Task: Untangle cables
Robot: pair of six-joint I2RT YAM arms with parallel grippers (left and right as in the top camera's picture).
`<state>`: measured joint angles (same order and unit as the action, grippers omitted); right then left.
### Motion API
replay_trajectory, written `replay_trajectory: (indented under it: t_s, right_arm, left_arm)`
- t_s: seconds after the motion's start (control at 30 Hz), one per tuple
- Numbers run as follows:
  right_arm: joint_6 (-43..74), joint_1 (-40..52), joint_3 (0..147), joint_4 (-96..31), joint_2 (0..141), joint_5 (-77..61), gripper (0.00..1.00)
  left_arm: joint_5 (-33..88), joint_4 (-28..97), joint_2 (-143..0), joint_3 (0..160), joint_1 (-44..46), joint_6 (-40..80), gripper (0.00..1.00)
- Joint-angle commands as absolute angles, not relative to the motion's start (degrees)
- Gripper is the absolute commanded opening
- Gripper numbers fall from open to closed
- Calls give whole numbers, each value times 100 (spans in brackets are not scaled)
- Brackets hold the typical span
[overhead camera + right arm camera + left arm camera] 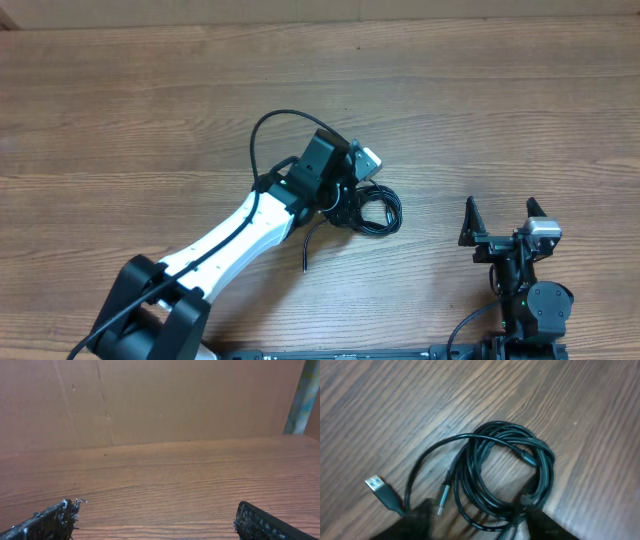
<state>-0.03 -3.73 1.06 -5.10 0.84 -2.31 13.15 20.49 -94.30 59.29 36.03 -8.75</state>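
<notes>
Locate cables (pixel 380 212) coiled at centre of table (pixel 120 110), 10 o'clock from right gripper (pixel 502 215), spread wide, empty. Note left gripper (pixel 480 526) straddling coil's 9 o'clock rim; cannot tell whether pinching. Avoid clamping several strands: would lift entire bundle, tightening tangle.

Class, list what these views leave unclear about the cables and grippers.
Overhead: the left arm covers part of the cables and its own fingers.
Left wrist: the left gripper is blurred and cut off by the bottom edge; grip unclear.
Right wrist: cables lie outside the frame.
</notes>
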Motion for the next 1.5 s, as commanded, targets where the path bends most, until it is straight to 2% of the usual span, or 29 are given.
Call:
replay_trajectory:
  t_s: [0.0,0.03,0.1,0.2,0.27,0.4,0.5,0.57,0.73,0.8,0.87,1.03,1.13,1.2,1.3,1.4,1.47]
  right_arm:
    - [-30,-388,45,-469,16,-202,100]
    - [-30,-388,45,-469,16,-202,100]
    - [-30,-388,45,-469,16,-202,100]
    - [-30,-388,45,-469,16,-202,100]
    - [-30,-388,45,-469,16,-202,100]
    - [-30,-388,45,-469,16,-202,100]
    - [-30,-388,45,-469,16,-202,100]
    - [-30,-388,45,-469,16,-202,100]
    - [-30,-388,45,-469,16,-202,100]
    - [-30,-388,45,-469,16,-202,100]
    - [-30,-388,45,-469,16,-202,100]
    - [-30,-388,45,-469,16,-202,100]
    - [-30,-388,45,-469,16,-202,100]
    - [-30,-388,45,-469,16,-202,100]
    - [-30,-388,45,-469,16,-202,100]
    - [-30,-388,45,-469,16,-202,100]
    - [-30,-388,45,-469,16,-202,100]
  left_arm:
    - [1160,1964,-9478,6040,3592,-1273,43]
    - [1162,1931,-9478,6040,3592,-1398,44]
    - [1162,1769,-9480,6040,3592,-1564,54]
    - [1157,1479,-9531,6040,3592,-1835,59]
    - [1151,1236,-9642,6040,3592,-2023,72]
    - [1245,764,-9813,6040,3511,-2250,86]
    - [1033,757,-9837,6040,3415,-2576,86]
    - [1173,878,-9861,6040,3361,-2606,92]
    - [1752,980,-10175,6040,3291,-2832,85]
    - [1732,915,-10388,6047,3267,-2773,85]
    - [1848,858,-10543,6053,3177,-2768,91]
    - [2119,829,-10927,6066,2993,-2679,95]
    - [1817,836,-11076,6066,2915,-2674,88]
    - [1511,856,-11128,6066,2838,-2650,77]
    - [1028,867,-11144,6066,2692,-2451,58]
    - [620,840,-11144,6066,2495,-2117,30]
    - [484,838,-11135,6066,2351,-1747,20]
